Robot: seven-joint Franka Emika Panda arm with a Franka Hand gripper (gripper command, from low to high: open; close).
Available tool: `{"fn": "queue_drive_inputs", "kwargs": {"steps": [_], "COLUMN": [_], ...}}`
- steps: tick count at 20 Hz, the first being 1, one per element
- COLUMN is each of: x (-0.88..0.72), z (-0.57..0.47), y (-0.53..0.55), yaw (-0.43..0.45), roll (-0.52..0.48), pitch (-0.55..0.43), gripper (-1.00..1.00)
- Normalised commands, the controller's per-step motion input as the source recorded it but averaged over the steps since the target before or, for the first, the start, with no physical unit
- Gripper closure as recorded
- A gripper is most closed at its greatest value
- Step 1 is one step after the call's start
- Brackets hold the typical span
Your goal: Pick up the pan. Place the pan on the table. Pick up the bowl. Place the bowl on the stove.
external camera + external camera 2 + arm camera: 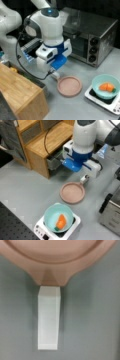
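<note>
Pan [69,86] lies flat on table [75,107], just beside stove [105,100], seen in both front views. White handle [49,317] of pan rests on grey surface in wrist view. Bowl [59,218] with orange food sits on stove. Gripper [54,72] hangs above pan handle, near it; fingers hidden under arm body, so cannot tell if released or clenched. Toaster oven [92,40] stands behind. Wooden box [20,92] at a front view's left.
</note>
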Motion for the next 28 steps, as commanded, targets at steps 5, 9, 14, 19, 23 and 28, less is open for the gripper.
{"fn": "queue_drive_inputs", "kwargs": {"steps": [5, 9, 14, 19, 23, 28], "x": [-0.33, -0.17, -0.06, 0.03, 0.02, -0.03], "z": [-0.27, -0.3, -0.32, -0.29, -0.26, -0.19], "y": [0.09, 0.07, 0.03, -0.03, -0.05, -0.01], "yaw": [0.117, 0.078, 0.065, 0.071, 0.076, 0.081], "roll": [-0.188, -0.184, -0.172, -0.138, -0.103, -0.077], "pitch": [-0.172, -0.22, -0.216, -0.173, -0.145, -0.13], "gripper": [-1.0, -1.0, -1.0, -1.0, -1.0, -1.0]}}
